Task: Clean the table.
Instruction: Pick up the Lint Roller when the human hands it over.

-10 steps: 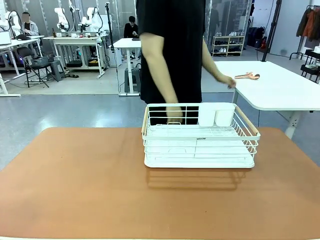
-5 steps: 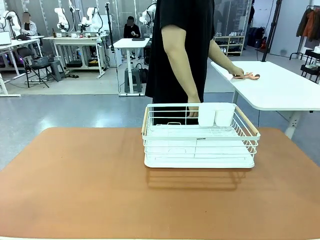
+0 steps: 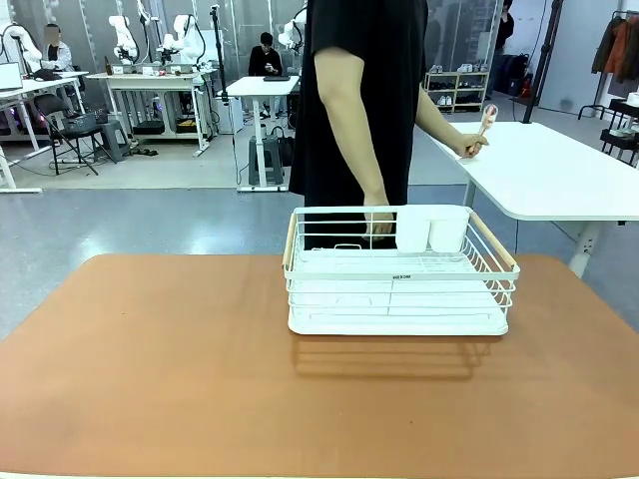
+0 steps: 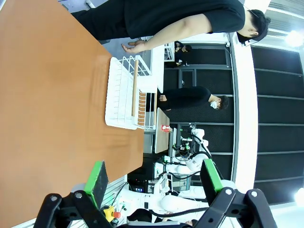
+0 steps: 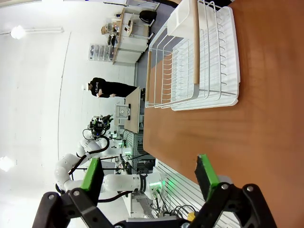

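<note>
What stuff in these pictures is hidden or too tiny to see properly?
- Front view: the thin thing in the person's hand by the white table is too small to name.
- Front view: the other hand is partly behind the rack wires.
- Front view: the insides of the two cups are hidden by their own walls.
- Front view: the print on the rack is too small to read.

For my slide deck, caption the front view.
White wire dish rack on the reddish-brown table; the person behind holds a utensil over a white table.
</note>
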Motion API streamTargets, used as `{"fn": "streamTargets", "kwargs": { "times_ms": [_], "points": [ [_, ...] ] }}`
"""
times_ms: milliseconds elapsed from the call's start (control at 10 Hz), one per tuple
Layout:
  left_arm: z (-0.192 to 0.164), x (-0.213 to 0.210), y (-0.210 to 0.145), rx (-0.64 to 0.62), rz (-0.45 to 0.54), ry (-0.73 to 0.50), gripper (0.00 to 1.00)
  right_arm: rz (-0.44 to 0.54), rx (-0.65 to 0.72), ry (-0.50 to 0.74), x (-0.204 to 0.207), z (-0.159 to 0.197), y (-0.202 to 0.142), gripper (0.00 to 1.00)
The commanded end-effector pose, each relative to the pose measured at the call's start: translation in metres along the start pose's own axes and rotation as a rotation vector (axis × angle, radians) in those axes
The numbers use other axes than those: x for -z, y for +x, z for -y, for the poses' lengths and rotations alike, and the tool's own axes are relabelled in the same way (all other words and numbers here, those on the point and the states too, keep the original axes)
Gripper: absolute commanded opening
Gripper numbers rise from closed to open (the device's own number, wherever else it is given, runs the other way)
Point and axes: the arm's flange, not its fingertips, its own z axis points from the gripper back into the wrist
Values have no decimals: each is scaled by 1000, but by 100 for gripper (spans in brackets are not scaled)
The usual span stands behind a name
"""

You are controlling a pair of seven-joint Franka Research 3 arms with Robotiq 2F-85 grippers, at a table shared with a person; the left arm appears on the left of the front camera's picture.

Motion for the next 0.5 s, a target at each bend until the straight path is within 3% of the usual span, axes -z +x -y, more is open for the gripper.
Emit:
{"fn": "streamTargets", "kwargs": {
  "times_ms": [0, 400],
  "points": [
    [0, -3, -2, 8, -8, -14, 100, -9, 0, 0, -1, -3, -4, 100],
    [0, -3, -2, 8, -8, -14, 100, -9, 0, 0, -1, -3, -4, 100]
  ]
}}
